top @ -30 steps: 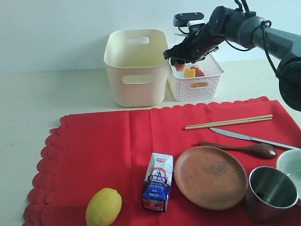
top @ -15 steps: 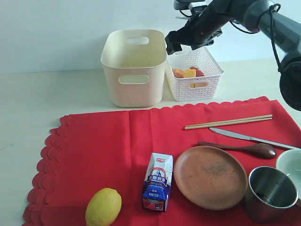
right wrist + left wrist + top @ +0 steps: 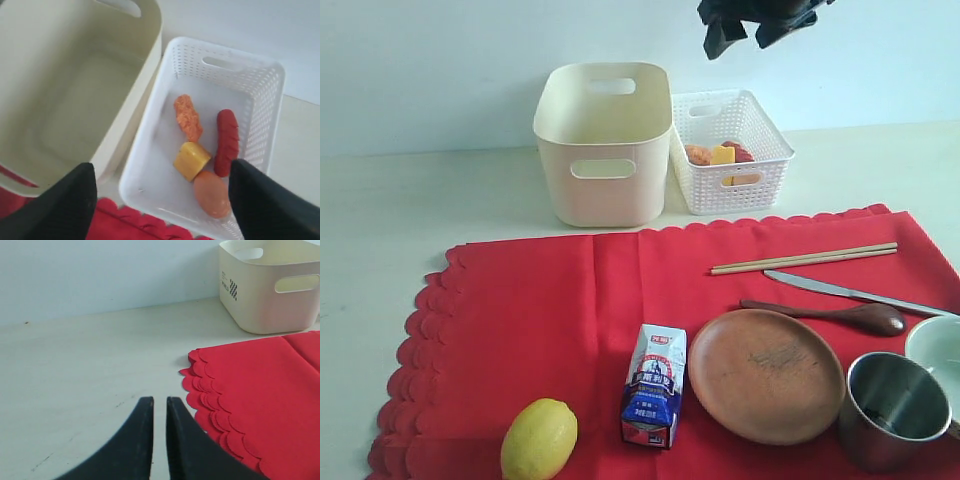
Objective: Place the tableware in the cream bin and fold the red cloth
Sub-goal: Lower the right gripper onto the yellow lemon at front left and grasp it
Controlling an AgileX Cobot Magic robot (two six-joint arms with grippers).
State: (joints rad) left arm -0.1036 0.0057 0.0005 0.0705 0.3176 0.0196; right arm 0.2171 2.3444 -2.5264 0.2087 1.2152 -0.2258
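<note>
The red cloth (image 3: 550, 300) lies spread flat on the table. On its right part rest the brown plate (image 3: 766, 375), the dark spoon (image 3: 830, 315), the silver knife (image 3: 840, 292), the chopsticks (image 3: 805, 259), the steel cup (image 3: 895, 410) and the pale bowl (image 3: 940, 350). The cream bin (image 3: 605, 195) stands behind the cloth, and I see nothing in it (image 3: 65, 100). My right gripper (image 3: 750, 25) hangs open and holds nothing, high over the white basket (image 3: 161, 167). My left gripper (image 3: 156, 401) is shut over bare table beside the cloth's scalloped corner (image 3: 260, 390). The exterior view does not show it.
A white lattice basket (image 3: 760, 185) next to the bin holds an egg (image 3: 212, 194), cheese (image 3: 191, 160), a sausage (image 3: 227, 140) and an orange piece (image 3: 187, 117). A milk carton (image 3: 655, 385) and a lemon (image 3: 539, 438) sit on the cloth's front.
My right gripper has risen from just above the white basket to the top edge of the exterior view, with nothing in it. The tableware has not moved.
</note>
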